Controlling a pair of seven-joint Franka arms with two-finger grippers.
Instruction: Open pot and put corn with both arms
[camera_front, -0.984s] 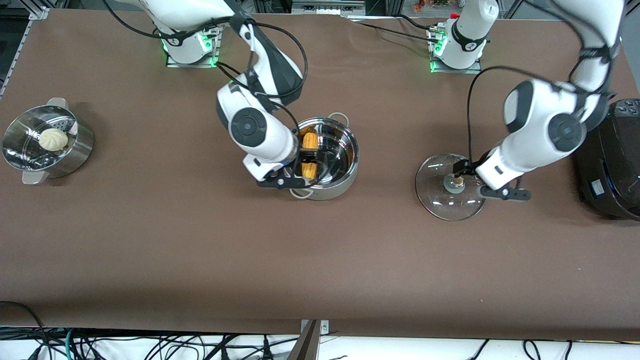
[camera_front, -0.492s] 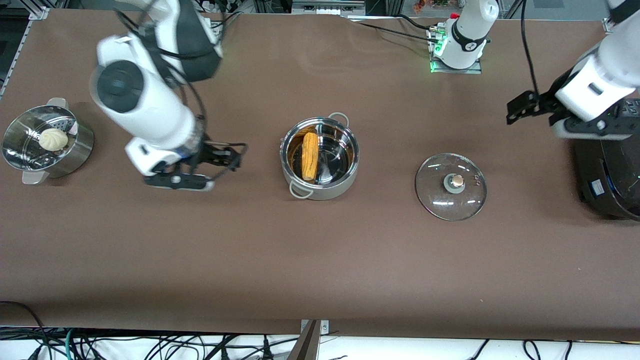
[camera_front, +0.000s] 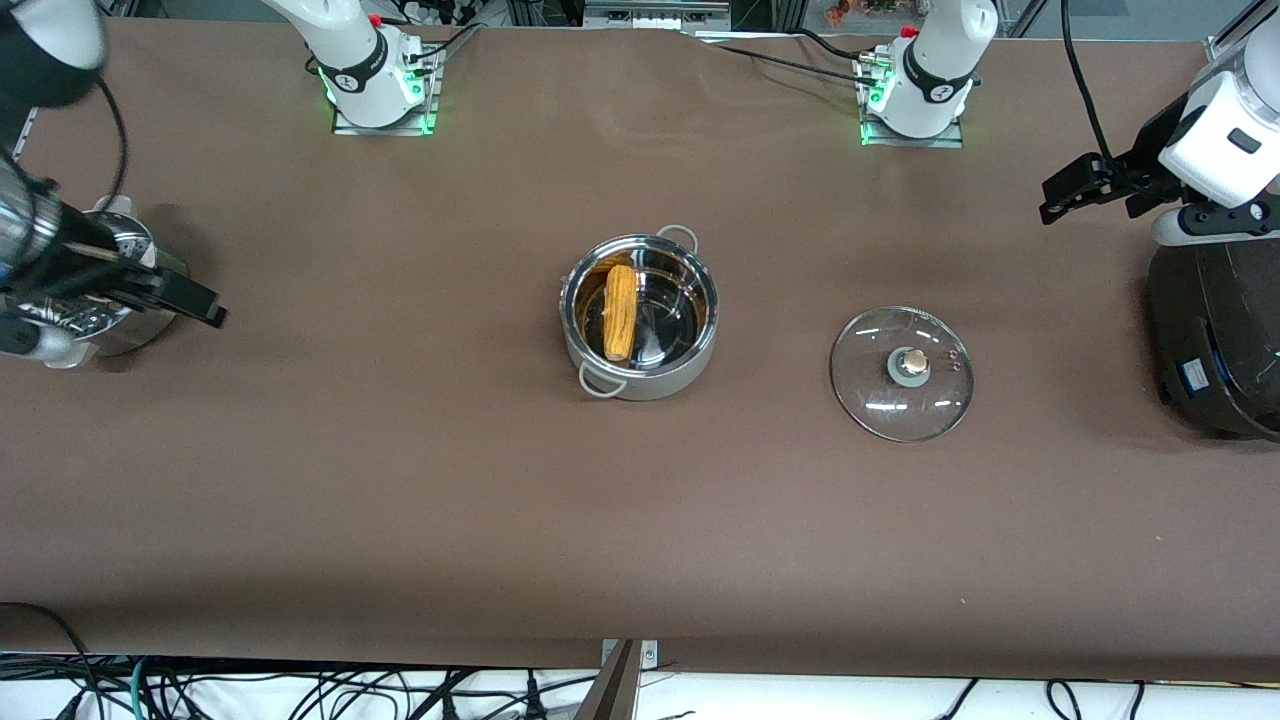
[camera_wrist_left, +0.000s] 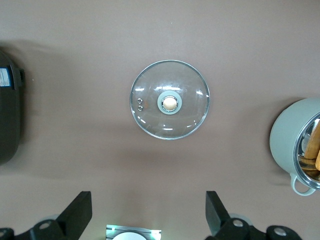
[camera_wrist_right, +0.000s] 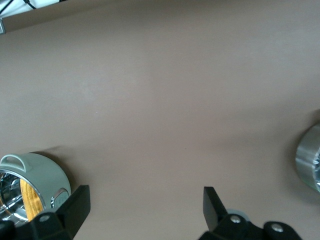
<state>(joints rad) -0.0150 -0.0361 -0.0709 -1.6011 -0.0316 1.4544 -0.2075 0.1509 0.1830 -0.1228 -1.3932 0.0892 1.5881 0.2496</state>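
The steel pot (camera_front: 685, 350) stands open in the middle of the table with the yellow-orange corn (camera_front: 620, 312) lying inside it. Its glass lid (camera_front: 903, 372) lies flat on the table beside it, toward the left arm's end. My left gripper (camera_front: 1065, 195) is open and empty, up in the air beside the rice cooker. My right gripper (camera_front: 185, 295) is open and empty over the edge of the steamer basket. The left wrist view shows the lid (camera_wrist_left: 170, 100), the pot (camera_wrist_left: 287, 142) and my left gripper (camera_wrist_left: 147, 215). The right wrist view shows the pot (camera_wrist_right: 42, 177), the corn (camera_wrist_right: 29, 200) and my right gripper (camera_wrist_right: 145, 210).
A black rice cooker (camera_front: 1215, 340) stands at the left arm's end of the table and also shows in the left wrist view (camera_wrist_left: 7, 120). A steel steamer basket (camera_front: 130, 330) stands at the right arm's end, mostly hidden by the right arm; its bun is hidden.
The right gripper let go of the corn in the pot and swung away to the steamer basket. The left gripper left the lid's knob and rose away toward the rice cooker.
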